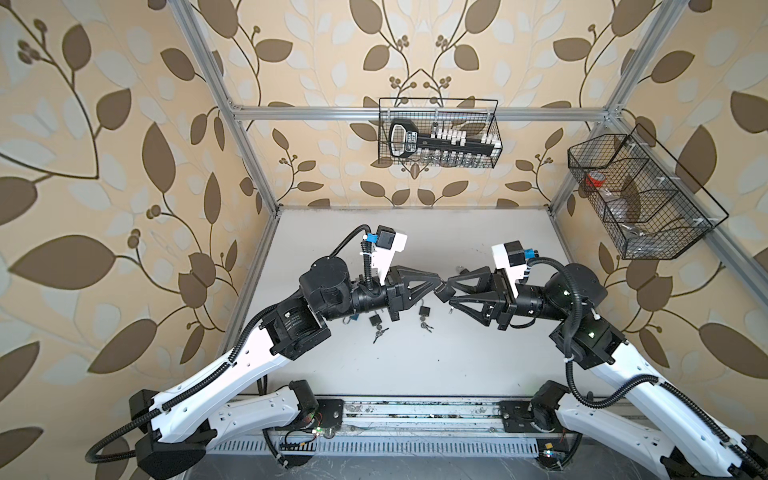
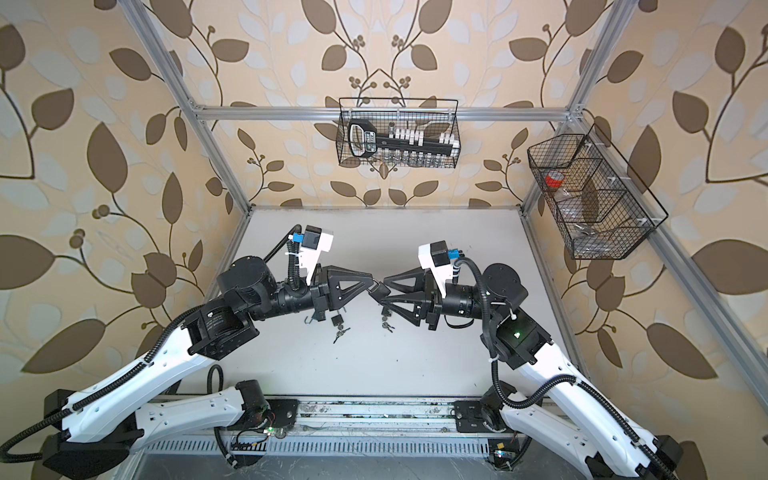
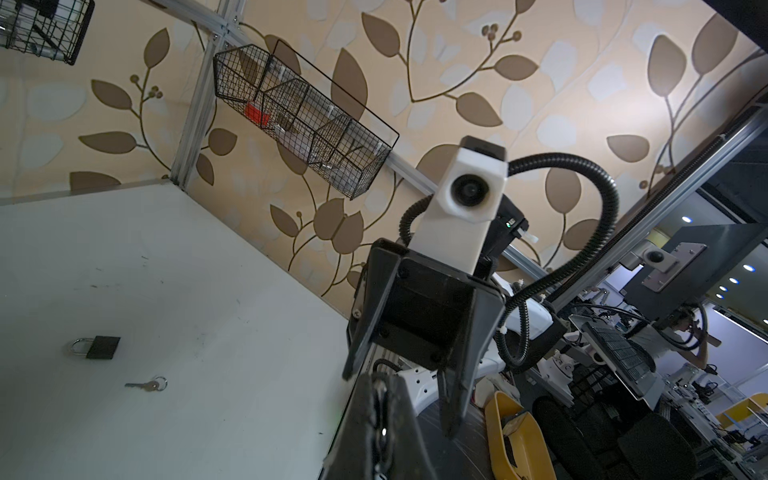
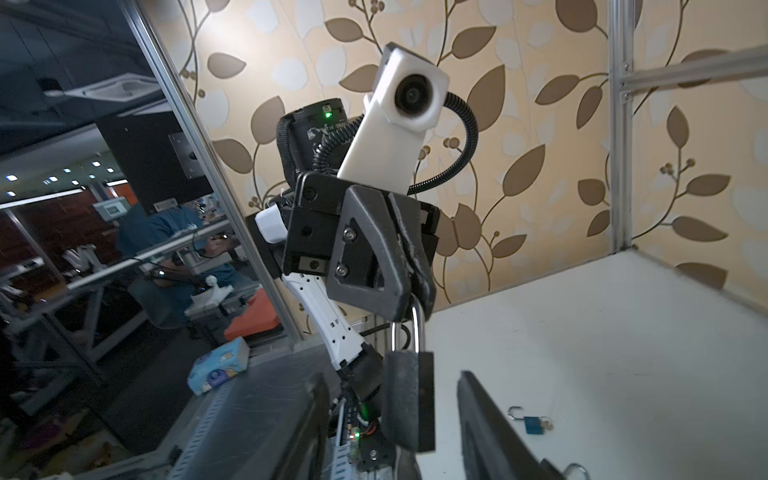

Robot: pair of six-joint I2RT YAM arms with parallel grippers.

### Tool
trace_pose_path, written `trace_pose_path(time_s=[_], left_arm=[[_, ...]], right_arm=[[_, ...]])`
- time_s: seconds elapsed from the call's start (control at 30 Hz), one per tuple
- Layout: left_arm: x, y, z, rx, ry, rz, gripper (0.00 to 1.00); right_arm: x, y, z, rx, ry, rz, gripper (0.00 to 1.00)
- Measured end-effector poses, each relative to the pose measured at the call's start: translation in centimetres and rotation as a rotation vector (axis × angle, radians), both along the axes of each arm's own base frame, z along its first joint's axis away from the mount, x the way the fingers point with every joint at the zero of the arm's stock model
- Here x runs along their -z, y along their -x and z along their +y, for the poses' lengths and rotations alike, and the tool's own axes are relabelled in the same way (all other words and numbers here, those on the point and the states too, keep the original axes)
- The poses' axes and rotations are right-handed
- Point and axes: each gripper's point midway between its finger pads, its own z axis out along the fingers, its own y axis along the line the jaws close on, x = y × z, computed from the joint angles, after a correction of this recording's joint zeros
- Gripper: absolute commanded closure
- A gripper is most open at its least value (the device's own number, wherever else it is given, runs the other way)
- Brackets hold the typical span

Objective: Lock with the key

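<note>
The padlock point(image 4: 409, 399) hangs by its shackle point(image 4: 419, 328) in the clamped left claw point(image 4: 409, 301); right claw point(image 1: 451, 291) gapes around it. Rigid, likely dense, slick: grasp flat faces.

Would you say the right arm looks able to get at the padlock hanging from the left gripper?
Probably yes: the right gripper is open, jaws flanking the padlock that the left gripper holds by its shackle.
</note>
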Motion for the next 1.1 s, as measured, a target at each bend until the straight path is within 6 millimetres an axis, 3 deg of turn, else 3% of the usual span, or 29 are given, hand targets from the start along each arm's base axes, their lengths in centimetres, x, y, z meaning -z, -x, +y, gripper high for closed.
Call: trace_pose_path(time_s=[0.17,0.3,0.4,0.5,0.67,0.87,1.1], left_arm=[[0.2,-0.8,0.2,-0.05,-0.027,0.011,1.0],[0.2,-2.0,0.8,-0.127,-0.04,0.02,1.0],[0.7,-2.9,1.4,-0.193,-0.061,0.034,1.0],[1.2,-4.0,2.0,-0.262,-0.081,0.047,1.0],[1.6,-5.3,3.1,-0.364,-0.086,0.072,1.0],[0.9,-5.8,4.6,-0.443,-0.031,0.093,1.0],[0.5,-5.9,4.9,-0.458,-0.007,0.104,1.0]], right_arm=[[-1.0,0.0,-1.4,0.088,-0.018,-0.079,0.32],[-0.5,-1.7,-2.3,0.217,0.009,-0.09,0.32],[1.4,-3.6,-2.6,0.307,0.063,-0.065,0.33],[4.5,-5.2,-2.8,0.377,0.126,-0.024,0.34],[8.5,-6.4,-2.9,0.433,0.182,0.026,0.34],[9.0,-6.7,-2.2,0.44,0.138,0.025,0.33],[8.9,-7.2,1.0,0.37,0.12,0.002,0.33]])
